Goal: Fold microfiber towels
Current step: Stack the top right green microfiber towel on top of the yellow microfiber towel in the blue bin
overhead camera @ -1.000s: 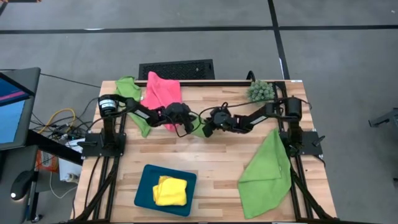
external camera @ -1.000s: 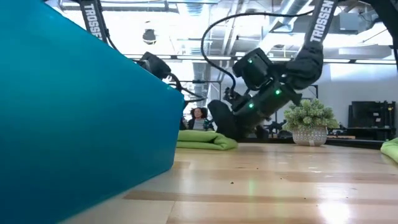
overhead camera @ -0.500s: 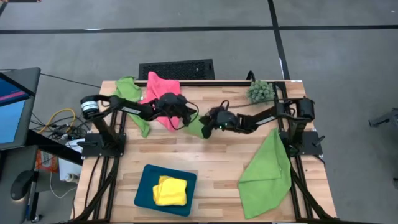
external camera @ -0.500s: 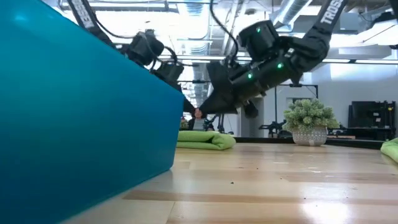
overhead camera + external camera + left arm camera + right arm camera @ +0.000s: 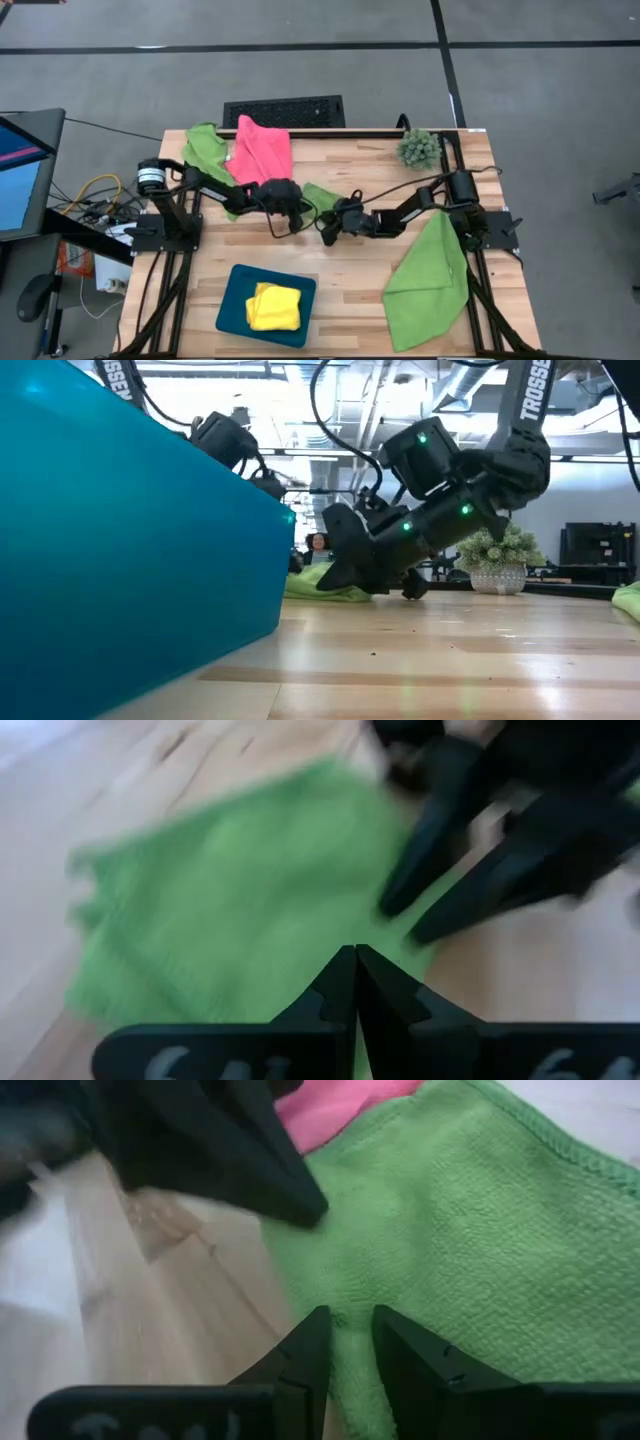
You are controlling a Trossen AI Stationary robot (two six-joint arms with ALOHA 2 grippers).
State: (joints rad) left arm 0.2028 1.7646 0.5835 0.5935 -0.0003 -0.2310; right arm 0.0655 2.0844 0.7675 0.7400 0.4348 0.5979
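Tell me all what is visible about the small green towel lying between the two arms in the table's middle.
The small green towel is lime, with a fuzzy looped pile and a stitched hem. It lies low and bunched on the wooden table, beside the pink towel. The right pincer has its fingers slightly apart, over the towel's edge. The left pincer, shut, points down over the cloth; whether it touches cannot be told.
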